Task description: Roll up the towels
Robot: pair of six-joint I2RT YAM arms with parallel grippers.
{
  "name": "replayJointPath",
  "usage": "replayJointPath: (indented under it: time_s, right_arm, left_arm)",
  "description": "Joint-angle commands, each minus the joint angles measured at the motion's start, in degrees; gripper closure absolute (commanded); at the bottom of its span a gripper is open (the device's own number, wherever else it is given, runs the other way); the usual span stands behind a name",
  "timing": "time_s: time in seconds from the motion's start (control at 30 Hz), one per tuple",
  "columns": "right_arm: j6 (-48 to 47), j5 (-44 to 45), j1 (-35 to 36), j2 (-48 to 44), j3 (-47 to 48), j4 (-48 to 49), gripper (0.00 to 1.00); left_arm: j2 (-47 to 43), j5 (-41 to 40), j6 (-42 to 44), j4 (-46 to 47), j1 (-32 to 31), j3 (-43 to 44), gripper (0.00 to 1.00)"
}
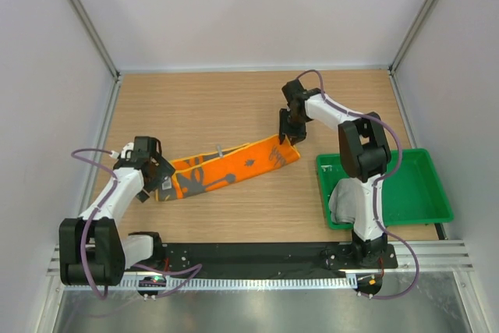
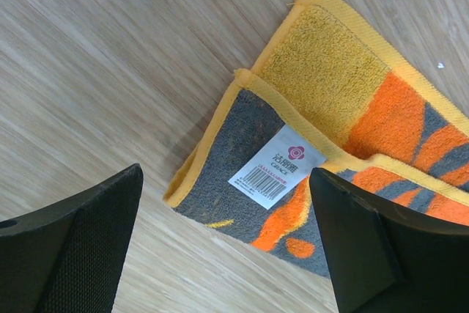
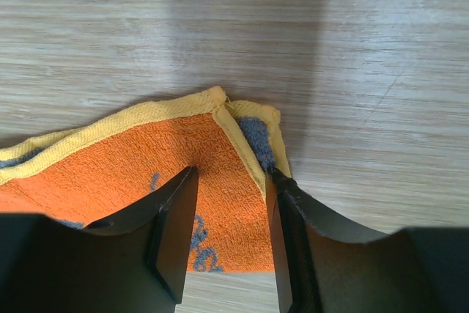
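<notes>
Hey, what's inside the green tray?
A crumpled light grey towel lies in the near-left corner of the green tray, inside its rim. The right arm hides part of that corner.

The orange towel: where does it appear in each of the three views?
Top external: the orange towel lies at centre, stretched diagonally.
Left wrist: its labelled end, from centre to right edge.
Right wrist: its other end's corner, from lower left to centre.
Shared landmark: the wooden table under it.

Grey towel (image 1: 340,207) partly behind right arm (image 1: 365,154)
</notes>
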Motion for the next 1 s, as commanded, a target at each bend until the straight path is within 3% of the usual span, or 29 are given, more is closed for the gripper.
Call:
replayJointPath:
  time_s: [0.0,0.2,0.4,0.67,0.97]
  right_arm:
    - [-1.0,1.6,-0.2,-0.1,2.5,0.4,0.51]
    - [-1.3,2.2,-0.7,0.6,6.0,-0.4,0.48]
    - [-1.0,1.0,-0.6,2.2,5.8,-0.4,0.55]
    - [-1.2,1.6,-0.6,3.2,5.3,-0.2,0.55]
    - [-1.2,0.7,-0.7,3.1,4.3,0.1,0.85]
  left_arm:
    - [0.2,-1.9,-1.4,3.1,0.3,-1.1,0.05]
    - [-0.2,-1.9,-1.6,5.2,0.3,-2.7,0.06]
    - [-0.1,-2.2,-1.7,5.2,0.3,-3.0,0.07]
    - [0.0,-1.9,-1.8,5.3,0.3,-2.9,0.09]
    - [-0.6,-2.2,-1.9,5.3,0.3,-2.9,0.11]
